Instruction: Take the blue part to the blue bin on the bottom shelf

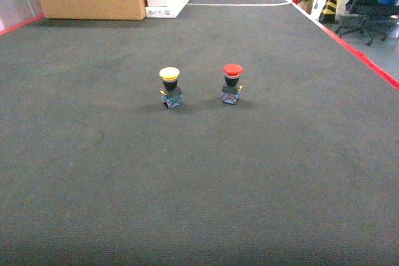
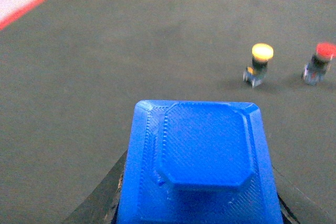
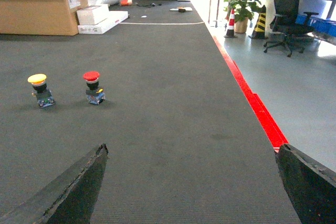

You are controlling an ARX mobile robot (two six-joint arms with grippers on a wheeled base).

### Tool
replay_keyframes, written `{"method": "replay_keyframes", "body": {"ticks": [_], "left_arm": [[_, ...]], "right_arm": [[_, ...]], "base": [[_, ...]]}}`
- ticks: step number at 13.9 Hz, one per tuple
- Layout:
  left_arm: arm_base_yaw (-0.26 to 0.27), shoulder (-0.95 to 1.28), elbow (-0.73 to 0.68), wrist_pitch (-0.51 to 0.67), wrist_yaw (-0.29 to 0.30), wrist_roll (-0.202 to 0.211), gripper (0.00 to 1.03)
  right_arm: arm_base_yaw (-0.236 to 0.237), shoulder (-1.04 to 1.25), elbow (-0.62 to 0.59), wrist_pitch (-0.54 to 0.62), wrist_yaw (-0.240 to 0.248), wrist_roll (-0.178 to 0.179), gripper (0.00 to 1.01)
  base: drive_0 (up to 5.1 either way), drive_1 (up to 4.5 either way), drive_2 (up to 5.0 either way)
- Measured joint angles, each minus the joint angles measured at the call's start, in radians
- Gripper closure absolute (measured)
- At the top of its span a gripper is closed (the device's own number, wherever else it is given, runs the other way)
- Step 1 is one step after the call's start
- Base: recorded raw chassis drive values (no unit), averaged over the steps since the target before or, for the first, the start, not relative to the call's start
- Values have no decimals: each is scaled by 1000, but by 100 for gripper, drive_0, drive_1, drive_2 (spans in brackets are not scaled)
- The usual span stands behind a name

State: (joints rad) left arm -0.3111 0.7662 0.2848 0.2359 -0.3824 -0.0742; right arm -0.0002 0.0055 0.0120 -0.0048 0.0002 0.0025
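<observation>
Dark grey carpet floor fills the head view; no arms visible there. Two push-button switches stand upright near the middle, apart from each other: a yellow-capped button on the left & a red-capped button on the right.

Left wrist view: the blue part, a flat 3D-printed block w/ a raised octagonal top, sits close under the camera, gripped by the left gripper; dark fingers show at both lower edges of the part.

Right wrist view: the right gripper is spread wide, fingers far apart w/ nothing between. A red floor line borders the carpet. Cardboard box & office chair in the background.
</observation>
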Motion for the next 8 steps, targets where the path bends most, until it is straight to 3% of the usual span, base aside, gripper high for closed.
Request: {"method": "replay_keyframes", "body": {"ticks": [4, 8], "left_arm": [[-225, -425, 37, -272, -281, -33, 59], [-315, -418, 49, -238, -366, -39, 59]], "right_arm": [[0, 0, 0, 0, 0, 0, 3], [0, 0, 0, 0, 0, 0, 3]], "base": [[0, 0, 0], [0, 0, 0]]}}
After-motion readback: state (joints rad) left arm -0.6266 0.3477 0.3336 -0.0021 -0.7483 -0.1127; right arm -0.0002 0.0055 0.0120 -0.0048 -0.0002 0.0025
